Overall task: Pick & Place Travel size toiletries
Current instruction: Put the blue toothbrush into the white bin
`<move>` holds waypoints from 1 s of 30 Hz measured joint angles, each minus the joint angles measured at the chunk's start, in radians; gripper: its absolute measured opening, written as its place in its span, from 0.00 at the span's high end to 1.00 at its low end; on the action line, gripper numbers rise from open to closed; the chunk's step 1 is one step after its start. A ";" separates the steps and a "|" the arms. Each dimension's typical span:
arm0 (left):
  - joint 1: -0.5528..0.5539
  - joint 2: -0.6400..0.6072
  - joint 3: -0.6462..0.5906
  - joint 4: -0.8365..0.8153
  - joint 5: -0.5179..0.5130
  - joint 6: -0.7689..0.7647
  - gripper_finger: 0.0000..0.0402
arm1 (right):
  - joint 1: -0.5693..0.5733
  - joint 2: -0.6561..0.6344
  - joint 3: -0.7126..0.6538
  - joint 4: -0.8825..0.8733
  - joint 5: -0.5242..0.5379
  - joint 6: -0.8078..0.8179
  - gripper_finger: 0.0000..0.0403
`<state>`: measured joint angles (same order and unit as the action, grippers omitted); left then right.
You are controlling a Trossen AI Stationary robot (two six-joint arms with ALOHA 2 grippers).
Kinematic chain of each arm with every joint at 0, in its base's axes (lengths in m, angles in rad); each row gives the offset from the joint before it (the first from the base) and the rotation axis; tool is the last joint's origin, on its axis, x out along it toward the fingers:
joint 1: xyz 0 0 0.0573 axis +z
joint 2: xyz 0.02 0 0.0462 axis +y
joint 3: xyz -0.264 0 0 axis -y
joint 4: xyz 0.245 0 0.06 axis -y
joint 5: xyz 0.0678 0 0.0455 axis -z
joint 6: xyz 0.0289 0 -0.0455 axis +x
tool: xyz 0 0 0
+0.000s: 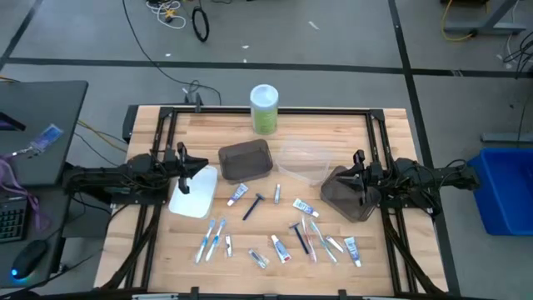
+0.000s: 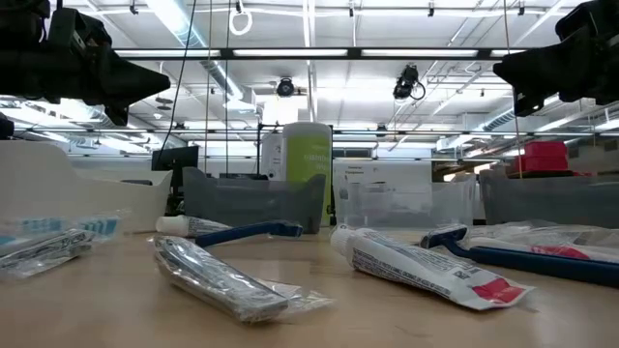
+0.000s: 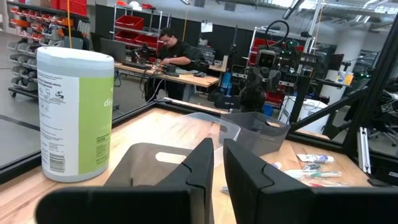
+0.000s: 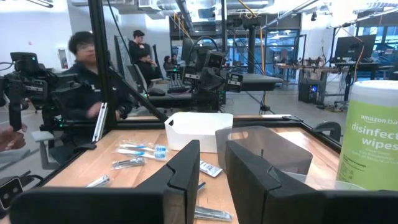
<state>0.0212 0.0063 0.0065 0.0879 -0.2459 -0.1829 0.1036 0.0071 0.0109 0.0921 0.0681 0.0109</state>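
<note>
The travel size toiletries lie flat and scattered over the near half of the wooden table: a white tube, a dark razor, several toothbrushes, more tubes and packets. My left gripper hovers at the left over a white tray; a narrow gap shows between its fingers with nothing in it. Over a dark tray at the right, my right gripper is held slightly open and empty.
A green canister with a white lid stands at the far edge. A second dark tray and a clear tray sit mid-table between the arms. A black frame borders the table. People work at benches beyond.
</note>
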 joint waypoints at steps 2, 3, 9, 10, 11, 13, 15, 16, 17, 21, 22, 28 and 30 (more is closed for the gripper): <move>0.000 0.000 0.000 0.000 0.000 0.000 0.89 | 0.000 0.000 0.000 0.000 0.000 0.000 0.79; 0.000 0.000 0.000 0.000 0.000 0.000 0.89 | 0.000 0.000 0.000 0.000 0.000 0.000 0.79; 0.000 0.000 0.000 0.000 0.000 -0.021 0.89 | 0.000 0.000 0.000 -0.001 0.000 0.004 0.79; 0.000 0.000 0.000 0.000 0.000 -0.021 0.89 | 0.000 0.000 0.000 0.000 0.000 0.001 0.79; 0.000 0.000 0.000 0.000 0.000 -0.021 0.89 | 0.000 0.000 0.000 0.000 0.000 -0.005 0.79; 0.000 0.000 0.000 0.001 0.000 -0.021 0.89 | 0.000 0.000 0.000 0.001 0.000 -0.015 0.79; 0.000 0.000 0.000 0.027 -0.004 -0.009 0.89 | 0.000 0.000 0.000 0.005 0.000 -0.023 0.79; 0.000 0.000 0.000 0.054 -0.003 -0.017 0.89 | 0.000 0.000 0.000 0.015 0.000 -0.025 0.79; 0.000 -0.001 0.000 0.079 0.007 -0.048 0.89 | 0.000 0.000 0.000 0.027 0.000 -0.016 0.79; -0.001 0.000 0.000 0.178 0.125 -0.164 0.89 | 0.000 0.000 0.000 0.006 -0.032 0.047 0.79; -0.001 0.000 0.000 0.210 0.172 -0.169 0.89 | 0.000 0.000 0.000 -0.006 -0.053 0.050 0.79; -0.044 0.000 0.000 0.473 0.328 -0.063 0.89 | 0.000 0.000 0.000 -0.043 -0.113 0.047 0.79; -0.064 0.000 0.000 0.543 0.327 -0.015 0.89 | 0.000 0.000 0.000 -0.039 -0.102 0.033 0.79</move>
<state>-0.0423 0.0063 0.0070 0.6306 0.0814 -0.1974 0.1036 0.0071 0.0109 0.0528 -0.0343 0.0438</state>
